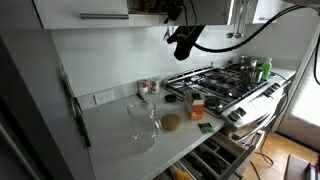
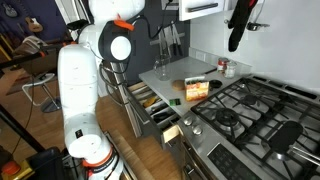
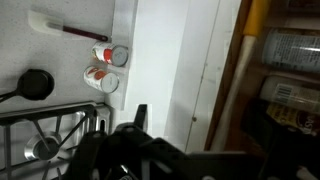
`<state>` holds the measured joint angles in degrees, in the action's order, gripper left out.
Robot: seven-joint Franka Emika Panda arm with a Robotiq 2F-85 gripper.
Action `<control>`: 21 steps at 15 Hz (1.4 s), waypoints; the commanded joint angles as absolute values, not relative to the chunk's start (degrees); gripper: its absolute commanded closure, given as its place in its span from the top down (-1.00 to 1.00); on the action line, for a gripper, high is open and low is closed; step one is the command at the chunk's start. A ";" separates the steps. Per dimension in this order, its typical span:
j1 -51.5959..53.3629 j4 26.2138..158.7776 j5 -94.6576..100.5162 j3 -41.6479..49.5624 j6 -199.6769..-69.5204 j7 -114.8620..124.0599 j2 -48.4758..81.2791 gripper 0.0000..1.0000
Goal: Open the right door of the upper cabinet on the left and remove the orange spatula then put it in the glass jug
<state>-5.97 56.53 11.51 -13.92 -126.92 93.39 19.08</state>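
No writing can be read: the print on the one orange box (image 1: 196,105) and the labels of the two tin cans (image 3: 104,66) are too small and blurred.

The cabinet (image 1: 80,8) is open on its right half, with the brown inside showing. One white door (image 1: 105,15) with a steel bar handle is shut beside the opening. In the wrist view one pale-orange spatula (image 3: 255,15) lies flat just inside the opening, at its near edge.

The end effector (image 1: 183,40) hangs in front of the opening, above the tabletop (image 1: 110,130). Its jaws are spread fully and hold nothing.

One glass jug (image 1: 143,118) stands on the tabletop toward the front edge, well apart from the spatula. One round wooden disc (image 1: 171,122) lies just beside it, with the box beyond, near the stove (image 1: 225,85). The two cans stand together at the back edge. One white scraper (image 3: 60,25) with a red handle lies near them. One drawer stands open under the tabletop.
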 commanded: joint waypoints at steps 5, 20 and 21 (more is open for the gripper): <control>-4.71 50.50 13.74 -11.98 -129.83 99.63 25.27 1.00; -4.67 48.25 13.10 -11.97 -122.49 98.42 24.52 -0.21; -4.59 48.21 13.17 -11.99 -121.67 98.16 24.27 -0.26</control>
<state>-4.86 48.18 12.91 -12.00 -125.25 98.85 24.94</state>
